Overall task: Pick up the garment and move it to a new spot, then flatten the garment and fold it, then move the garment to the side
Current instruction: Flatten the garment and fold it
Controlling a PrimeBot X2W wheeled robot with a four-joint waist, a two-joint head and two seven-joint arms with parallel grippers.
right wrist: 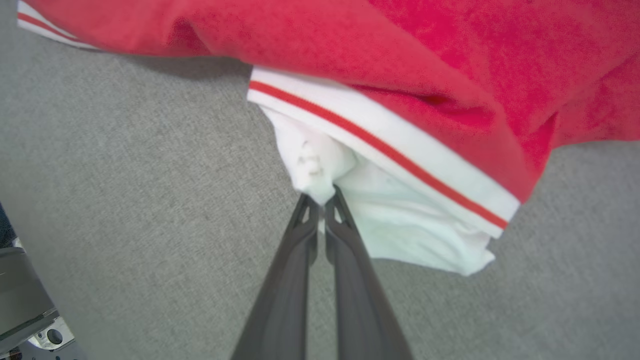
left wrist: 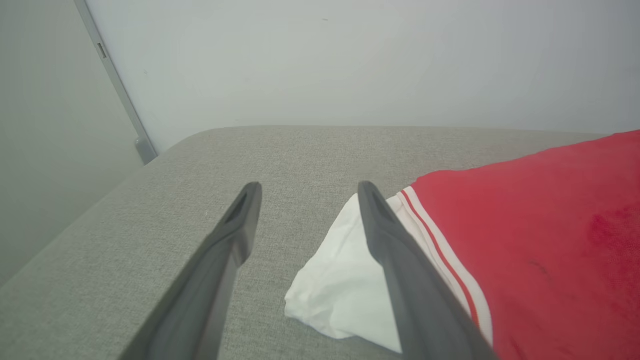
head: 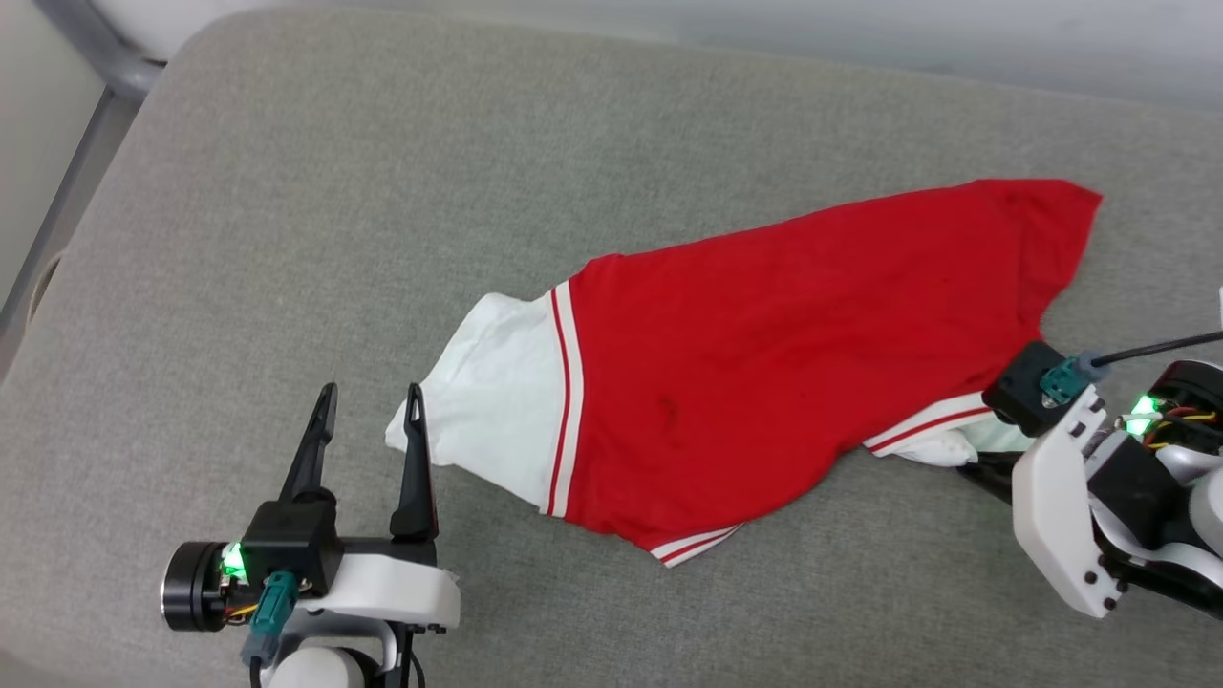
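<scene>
The garment is a red jersey with white sleeves and red-and-white striped trim, lying spread on a grey cushion. My left gripper stands open at the cushion's near left, its right finger above the edge of the white left sleeve. In the left wrist view, the left gripper has bare cushion and part of the sleeve between its fingers. My right gripper is shut on a pinch of the white right sleeve, just below the striped trim. In the head view, the right gripper reaches that sleeve from the right.
The cushion's rounded back edge meets a pale wall. A grey metal post runs along the cushion's left side. Bare cushion lies to the left of and behind the garment.
</scene>
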